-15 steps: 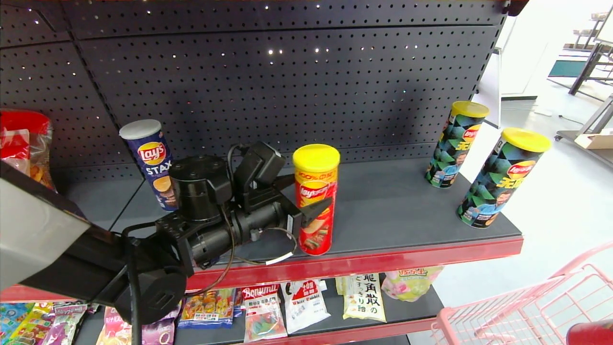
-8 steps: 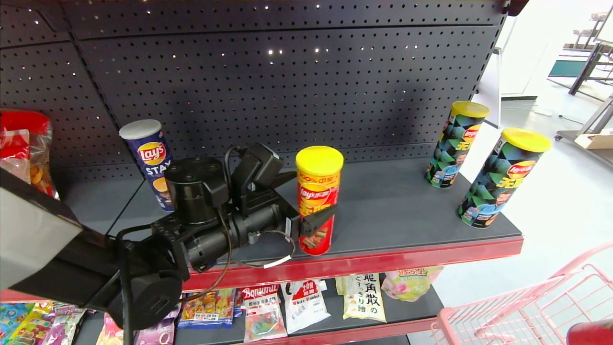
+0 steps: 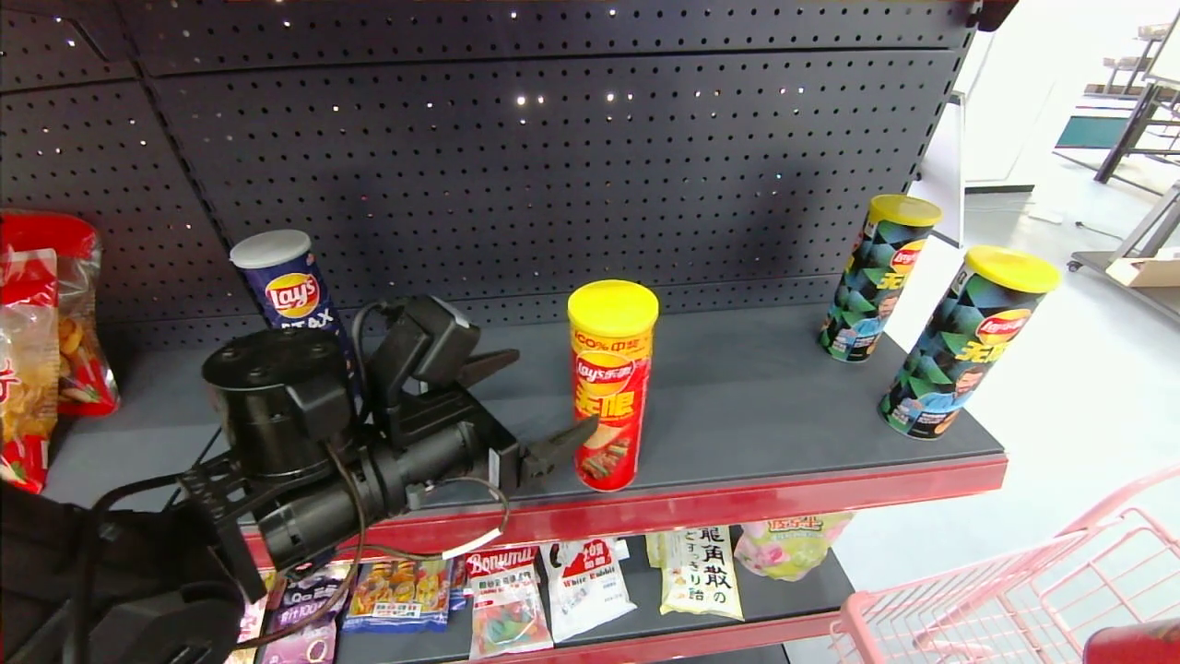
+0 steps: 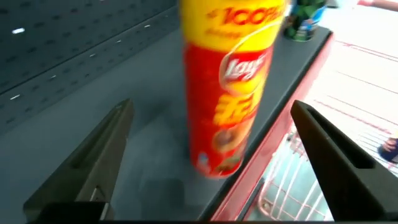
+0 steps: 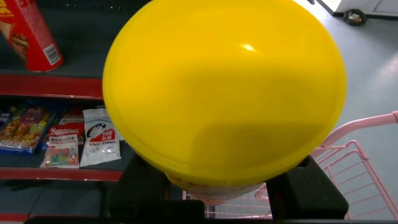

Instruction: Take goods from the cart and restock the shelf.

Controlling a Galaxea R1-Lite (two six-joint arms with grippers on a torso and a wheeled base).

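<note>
Right wrist view first: my right pincer is clamped on a round can with a yellow plastic lid, one black finger on either side just under the lid. I hold it tipped over, and the pink wire cart shows below and beside it.

My left pincer is wide open and holds nothing. It is level with the front of the grey metal shelf with a red front lip, its fingers pointing towards my right. Just ahead of the spread tips stands a red cardboard can with a yellow lid, upright and close to the shelf's front edge. The nearer fingertip comes right up to the can's side; I cannot tell whether it touches.

Under this shelf, flat snack packets lie in a row on a lower one.

Behind my left arm, a dark blue can with a grey lid stands near the back. At my far left sit red plastic snack bags. Well off to the right are two yellow-lidded cans patterned in dark green: the front green can at the shelf's right corner, the rear green can farther in. Beyond them all rises the black perforated back panel
</note>
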